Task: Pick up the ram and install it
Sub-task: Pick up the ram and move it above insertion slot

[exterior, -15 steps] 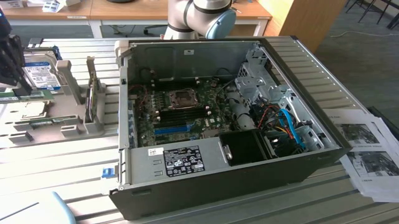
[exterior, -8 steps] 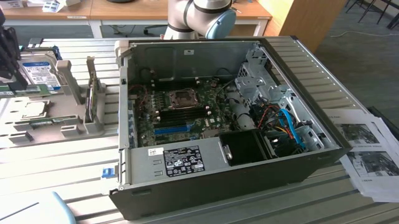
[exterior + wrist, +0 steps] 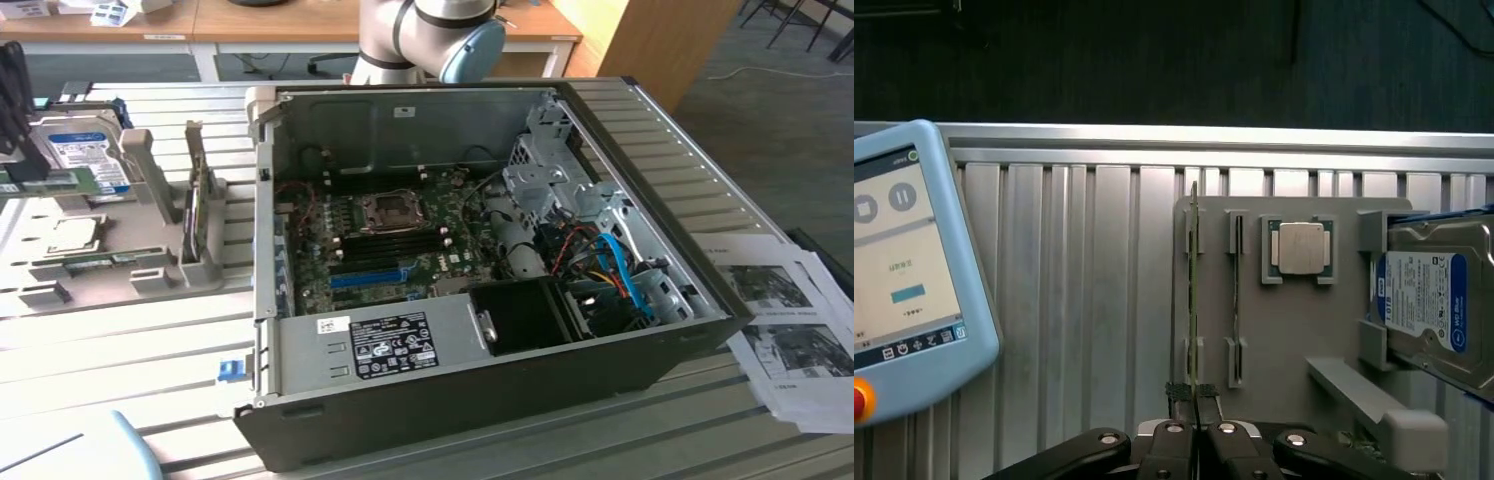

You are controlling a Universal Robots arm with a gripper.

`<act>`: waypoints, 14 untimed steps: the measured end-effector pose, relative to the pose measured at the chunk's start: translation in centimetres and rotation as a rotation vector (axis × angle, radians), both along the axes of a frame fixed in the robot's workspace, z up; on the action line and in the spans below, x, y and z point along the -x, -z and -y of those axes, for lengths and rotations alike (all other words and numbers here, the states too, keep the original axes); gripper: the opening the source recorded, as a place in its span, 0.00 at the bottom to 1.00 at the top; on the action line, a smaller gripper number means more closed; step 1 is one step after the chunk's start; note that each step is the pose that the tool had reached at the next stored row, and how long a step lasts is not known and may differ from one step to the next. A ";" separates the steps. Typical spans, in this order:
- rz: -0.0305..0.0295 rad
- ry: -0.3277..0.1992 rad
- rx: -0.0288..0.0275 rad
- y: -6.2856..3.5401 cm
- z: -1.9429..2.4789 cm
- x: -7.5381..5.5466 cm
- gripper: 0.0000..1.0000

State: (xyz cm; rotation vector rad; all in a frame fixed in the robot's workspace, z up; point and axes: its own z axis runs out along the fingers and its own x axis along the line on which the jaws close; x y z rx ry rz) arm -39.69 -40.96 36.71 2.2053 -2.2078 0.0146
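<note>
Jaws clenched on the ram [image 3: 1194, 290], one pad [image 3: 1179, 397] on each side of it; stick seen edge-on, upright, lined up along the outermost slot of the grey tray [image 3: 1284, 340], can't tell if it's clear of that slot. Tray also carries a CPU [image 3: 1299, 246] and a hard drive [image 3: 1432, 300], both beyond the second slot. Pendant [image 3: 904, 270] lies on the ribbed tabletop [image 3: 1084, 300] near the tray. Open PC case [image 3: 467, 400] sits toward the exterior view's right of the tray, well apart from the ram, blue slot [image 3: 367, 277] on its board
</note>
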 end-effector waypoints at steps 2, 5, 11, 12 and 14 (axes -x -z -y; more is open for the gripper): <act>-0.0002 0.000 0.0018 -0.34 0.00 0.0 0.11; -0.0003 0.000 0.0039 -0.89 0.00 0.0 0.11; -0.0002 0.000 0.0072 -1.38 0.00 0.0 0.11; -0.0002 0.000 0.0073 -1.38 0.00 0.0 0.11; -0.0003 0.000 0.0073 -1.39 0.00 0.0 0.11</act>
